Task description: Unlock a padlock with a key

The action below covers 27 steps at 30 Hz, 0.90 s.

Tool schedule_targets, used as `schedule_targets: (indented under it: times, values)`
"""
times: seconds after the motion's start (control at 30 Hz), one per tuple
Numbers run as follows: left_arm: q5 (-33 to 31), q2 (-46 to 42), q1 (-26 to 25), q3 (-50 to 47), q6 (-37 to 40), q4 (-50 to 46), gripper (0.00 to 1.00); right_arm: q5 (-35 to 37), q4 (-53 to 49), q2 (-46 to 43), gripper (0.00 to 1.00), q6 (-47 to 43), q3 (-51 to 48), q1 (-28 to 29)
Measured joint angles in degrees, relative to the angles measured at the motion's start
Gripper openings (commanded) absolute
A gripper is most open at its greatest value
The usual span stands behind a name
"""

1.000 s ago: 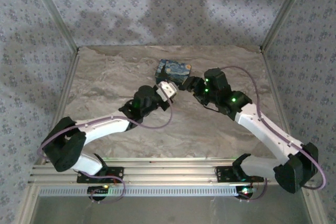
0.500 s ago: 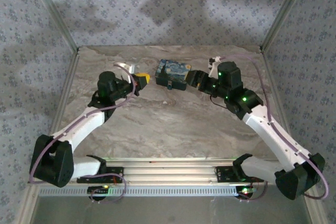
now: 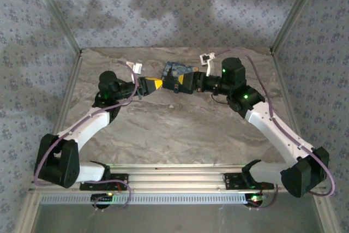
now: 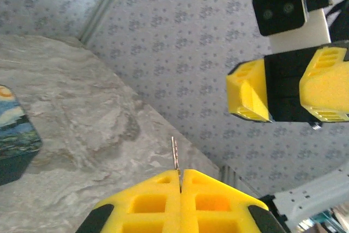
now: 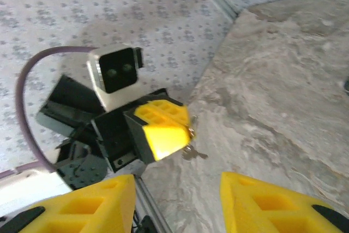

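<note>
My left gripper (image 3: 154, 84) points right above the table, its yellow fingers (image 4: 180, 200) pressed together on the key (image 4: 174, 155). The key's thin metal blade sticks out past the fingertips. From the right wrist view the left gripper (image 5: 182, 126) faces the camera with the key (image 5: 191, 130) at its tip and a small metal piece dangling below. My right gripper (image 3: 182, 83) points left toward it, a short gap away. Its fingers (image 5: 92, 203) stand apart with nothing between them, and the right gripper (image 4: 283, 96) shows spread at the upper right. The padlock hangs on the front of the box.
A dark blue swirl-print box (image 3: 180, 70) lies on the marble table (image 3: 180, 129) just behind the two grippers, with its corner (image 4: 13, 135) at the left of the left wrist view. Patterned walls and metal frame posts (image 3: 60, 23) enclose the table.
The left arm swung out to the left, then reached right again with the key. The right gripper moved left toward it, and its fingers drew closer together.
</note>
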Motion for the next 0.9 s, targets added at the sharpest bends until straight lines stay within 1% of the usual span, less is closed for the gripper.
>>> schedule_targets:
  times: [0.13, 0.23, 0.33, 0.43, 0.63, 0.7, 0.77, 0.9]
  values:
    - [2.67, 0.35, -1.99, 1.36, -1.38, 1.22, 0.0, -2.56, 2.36, 1.38, 0.53, 0.02, 0.0, 0.57]
    - [3.61, 0.35, -3.04, 2.05, -1.88, 1.75, 0.0, -3.74, 3.48, 2.82, 0.54, 0.17, 0.0, 1.46]
    - [4.04, 0.35, -3.32, 2.32, -2.01, 1.75, 0.0, -4.52, 3.58, 3.85, 0.53, 0.13, 0.0, 2.62]
    - [4.13, 0.33, -3.58, 2.34, -2.01, 1.75, 0.0, -4.96, 3.93, 4.66, 0.49, 0.2, 0.0, 3.3]
    - [4.72, 0.33, -5.01, 3.69, -1.03, -0.24, 0.0, -5.53, 5.4, 5.62, 0.45, 0.52, 0.0, 3.39]
    - [4.85, 0.22, -5.57, 4.42, -0.39, -1.33, 0.0, -5.73, 5.7, 5.81, 0.41, 0.85, 0.0, 3.39]
    - [4.83, 0.02, -5.81, 4.81, 0.09, -2.14, 0.0, -6.23, 6.16, 5.84, 0.34, 1.25, 0.0, 3.39]
    - [4.87, 0.02, -5.81, 5.03, 0.63, -3.28, 0.0, -6.82, 7.08, 5.84, 0.14, 1.68, -0.02, 3.45]
